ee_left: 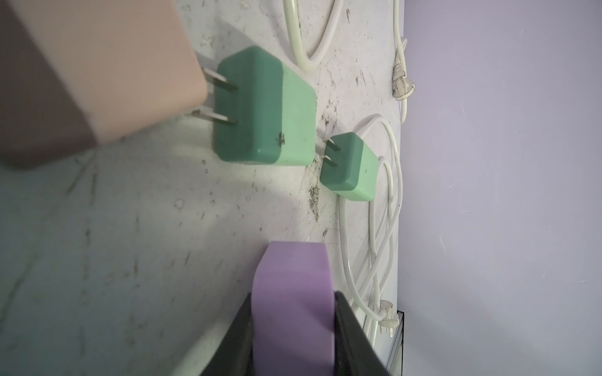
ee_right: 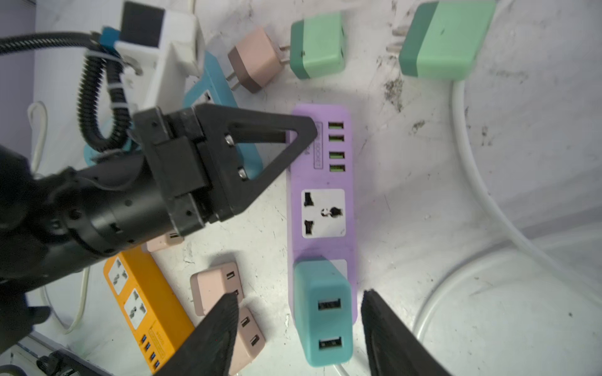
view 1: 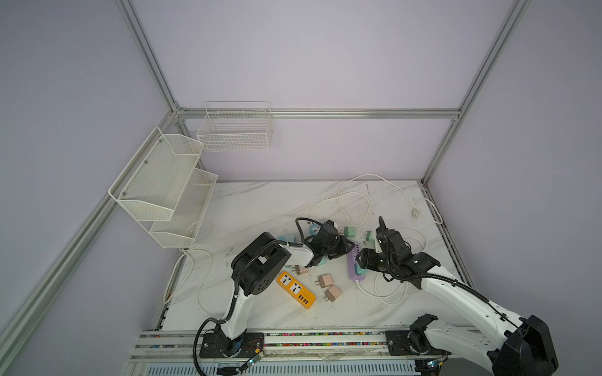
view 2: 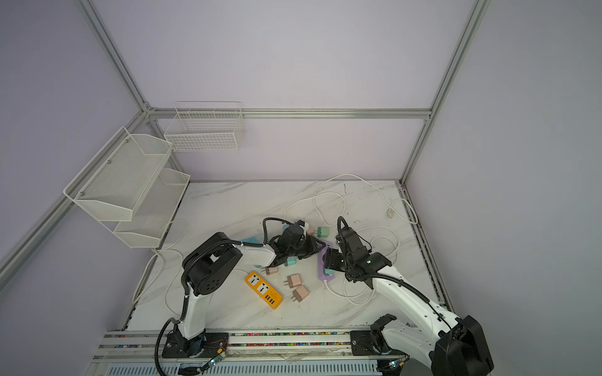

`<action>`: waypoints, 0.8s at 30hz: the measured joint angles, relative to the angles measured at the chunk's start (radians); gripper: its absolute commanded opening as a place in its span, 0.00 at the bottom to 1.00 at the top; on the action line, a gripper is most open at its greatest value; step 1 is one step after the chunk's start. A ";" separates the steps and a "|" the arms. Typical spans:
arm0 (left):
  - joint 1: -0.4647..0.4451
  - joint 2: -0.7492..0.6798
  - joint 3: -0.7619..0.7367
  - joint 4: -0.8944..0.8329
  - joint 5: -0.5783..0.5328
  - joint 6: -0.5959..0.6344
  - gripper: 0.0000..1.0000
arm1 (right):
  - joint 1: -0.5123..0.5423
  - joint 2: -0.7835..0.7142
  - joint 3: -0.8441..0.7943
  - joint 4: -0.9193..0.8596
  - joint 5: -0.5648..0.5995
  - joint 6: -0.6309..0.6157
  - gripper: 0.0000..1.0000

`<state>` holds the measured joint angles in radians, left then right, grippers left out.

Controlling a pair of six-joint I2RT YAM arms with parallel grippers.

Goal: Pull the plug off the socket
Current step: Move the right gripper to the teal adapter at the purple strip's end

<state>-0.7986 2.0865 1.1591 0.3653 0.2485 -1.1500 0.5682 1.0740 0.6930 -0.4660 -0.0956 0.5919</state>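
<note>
Lilac plastic power strip (ee_right: 322, 182) lies in the right half of the white marble surface (ee_right: 407, 195). The teal two-port plug block (ee_right: 324, 312) is seated in the socket at the strip's end nearer the front edge.

Left end effector (ee_left: 293, 325) is clenched across the strip's far end. Right end effector (ee_right: 299, 296) is released, jaws straddling the teal block, neither clearly touching.

Risks:
- The left hold is far from the socket, so the strip may pivot or lift with the plug.
- An off-axis pull could bind the prongs.
- One finger could snag the pale pink adapter (ee_right: 211, 283) just beside.
</note>
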 measured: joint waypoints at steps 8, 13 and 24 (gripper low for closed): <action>0.000 0.000 0.000 0.000 0.007 -0.002 0.00 | 0.017 0.069 -0.042 0.026 0.005 0.016 0.58; 0.000 0.000 0.000 0.000 0.010 -0.002 0.00 | 0.017 0.092 -0.063 0.068 -0.007 0.008 0.53; 0.000 0.000 0.000 0.000 0.013 -0.007 0.00 | 0.017 0.123 -0.087 0.141 -0.060 -0.003 0.38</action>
<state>-0.7986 2.0865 1.1591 0.3653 0.2611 -1.1568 0.5854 1.1969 0.6056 -0.3248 -0.1551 0.5892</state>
